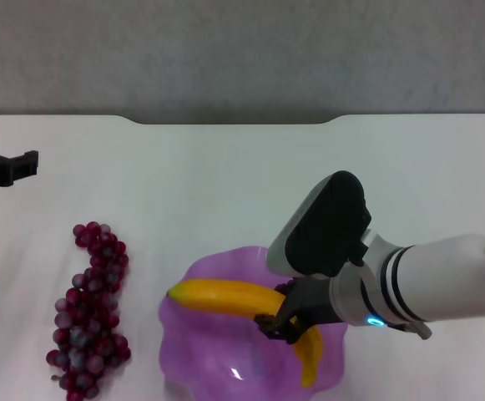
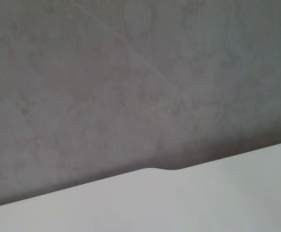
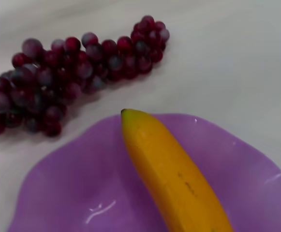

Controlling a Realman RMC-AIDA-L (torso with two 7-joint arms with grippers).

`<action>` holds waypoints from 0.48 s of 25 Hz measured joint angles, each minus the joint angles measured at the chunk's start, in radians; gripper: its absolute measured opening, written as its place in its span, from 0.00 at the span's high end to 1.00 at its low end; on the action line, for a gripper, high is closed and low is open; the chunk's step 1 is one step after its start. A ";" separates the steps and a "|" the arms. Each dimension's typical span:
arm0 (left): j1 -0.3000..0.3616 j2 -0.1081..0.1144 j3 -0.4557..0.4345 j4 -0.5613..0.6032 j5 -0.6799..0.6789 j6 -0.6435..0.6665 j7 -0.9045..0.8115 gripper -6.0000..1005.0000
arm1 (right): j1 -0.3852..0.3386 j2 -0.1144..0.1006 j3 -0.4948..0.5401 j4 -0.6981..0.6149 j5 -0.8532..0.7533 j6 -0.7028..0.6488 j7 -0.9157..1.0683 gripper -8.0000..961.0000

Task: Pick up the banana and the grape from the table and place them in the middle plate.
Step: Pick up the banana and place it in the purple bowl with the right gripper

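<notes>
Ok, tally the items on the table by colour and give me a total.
Yellow: 1, the banana, held over the plate.
Dark red/purple: 1, the grape bunch on the table.
Translucent purple: 1, the middle plate.
Total: 3

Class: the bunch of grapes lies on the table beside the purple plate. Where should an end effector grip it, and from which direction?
Grip the grape bunch across its narrow middle, coming from above: it lies flat and elongated on the table, left of the purple plate, sides clear.

Middle plate [image 1: 184, 330] (near rim) cut off
</notes>
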 joint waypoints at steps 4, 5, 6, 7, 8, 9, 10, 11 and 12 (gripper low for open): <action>0.000 0.000 0.000 0.000 0.000 0.000 0.000 0.26 | 0.020 0.000 0.007 0.041 0.004 -0.001 0.005 0.34; 0.000 0.000 0.000 -0.001 0.000 0.000 0.000 0.26 | 0.022 0.000 0.010 0.044 0.006 -0.003 0.008 0.34; 0.000 0.000 0.000 -0.001 0.000 0.000 0.000 0.26 | 0.023 0.000 0.013 0.045 0.009 -0.006 0.010 0.34; 0.000 0.000 0.001 -0.001 0.000 0.000 0.000 0.26 | 0.022 0.000 0.013 0.044 0.011 -0.011 0.011 0.33; 0.000 0.000 0.002 -0.001 0.000 0.000 0.001 0.26 | 0.020 0.000 0.013 0.042 0.010 -0.018 0.015 0.33; 0.000 0.000 0.004 -0.001 0.000 0.000 0.002 0.26 | 0.019 -0.001 0.013 0.041 0.010 -0.025 0.020 0.33; 0.000 0.000 0.005 0.000 0.000 0.000 0.002 0.26 | 0.017 0.000 0.014 0.041 0.010 -0.032 0.026 0.33; 0.000 0.000 0.005 0.000 0.000 0.000 0.003 0.26 | 0.017 0.000 0.014 0.041 0.010 -0.036 0.031 0.33; 0.000 0.000 0.005 0.000 0.000 0.000 0.003 0.26 | 0.017 0.000 0.014 0.041 0.011 -0.038 0.034 0.32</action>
